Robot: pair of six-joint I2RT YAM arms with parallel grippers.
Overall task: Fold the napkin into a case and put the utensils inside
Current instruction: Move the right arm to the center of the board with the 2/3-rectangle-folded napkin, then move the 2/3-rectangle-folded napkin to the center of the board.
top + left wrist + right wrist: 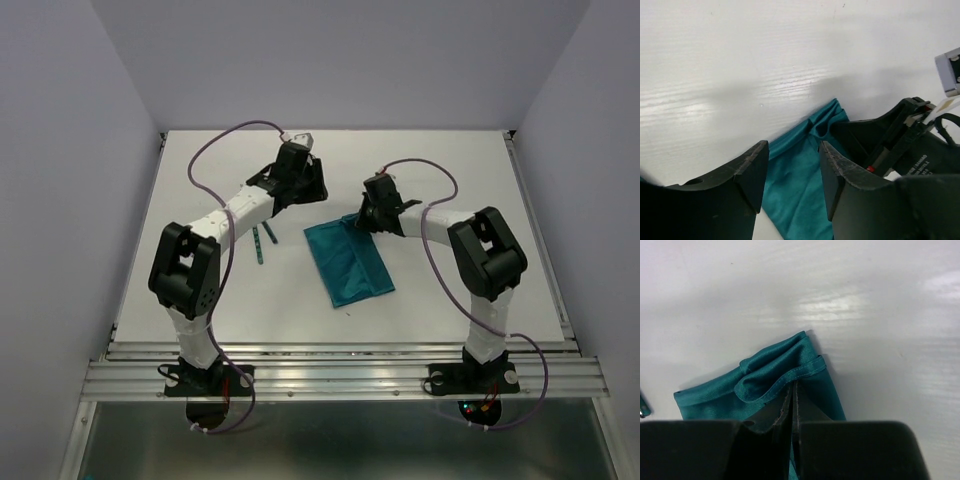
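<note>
The teal napkin (348,264) lies folded into a long pouch at the table's centre. My right gripper (362,220) is at its far end, shut on the hem of the upper layer (790,377), which is lifted and puckered there. My left gripper (316,186) hovers just beyond that same end, jaws open and empty, with the cloth (797,185) showing below between its fingers (752,165). Two teal-handled utensils lie left of the napkin, partly under the left arm. The tip of one shows at the edge of the right wrist view (642,409).
White table (450,170) with raised rails along the left, right and near edges. The right gripper's black body (890,142) sits close to the left gripper's right finger in the left wrist view.
</note>
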